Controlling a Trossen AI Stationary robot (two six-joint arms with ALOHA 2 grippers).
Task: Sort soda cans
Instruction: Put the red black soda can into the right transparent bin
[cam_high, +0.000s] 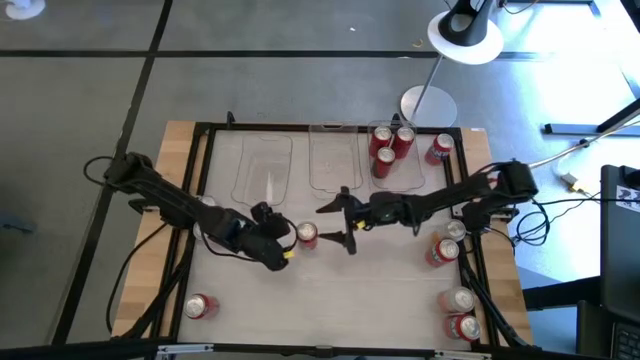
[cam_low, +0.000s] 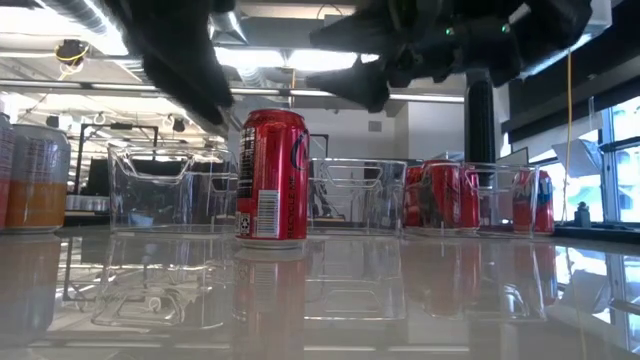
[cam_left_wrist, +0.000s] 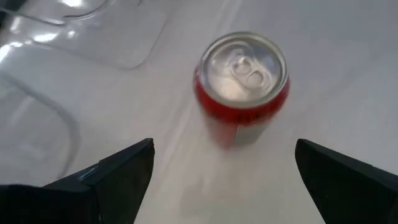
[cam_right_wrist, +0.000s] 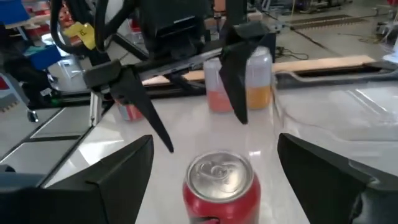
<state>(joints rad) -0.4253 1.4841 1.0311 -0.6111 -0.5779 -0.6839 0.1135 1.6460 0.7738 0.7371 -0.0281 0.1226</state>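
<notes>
One red soda can (cam_high: 307, 235) with a silver top stands upright on its base mid-table, between my two grippers. The left gripper (cam_high: 287, 243) is just to its left, open; in its wrist view the can (cam_left_wrist: 242, 81) lies ahead of the spread fingers (cam_left_wrist: 118, 180). The right gripper (cam_high: 345, 225) is just to the can's right, also open; its wrist view shows the can (cam_right_wrist: 221, 186) between its fingers, and the left gripper (cam_right_wrist: 205, 132) beyond. In the low view the can (cam_low: 272, 175) stands free, with both grippers above it.
Three clear bins sit along the far edge: two without cans (cam_high: 265, 165) (cam_high: 335, 160) and one holding red cans (cam_high: 390, 150). More cans stand near the right edge (cam_high: 443, 250) (cam_high: 460, 312), at the far right (cam_high: 440, 148) and near left (cam_high: 200, 305).
</notes>
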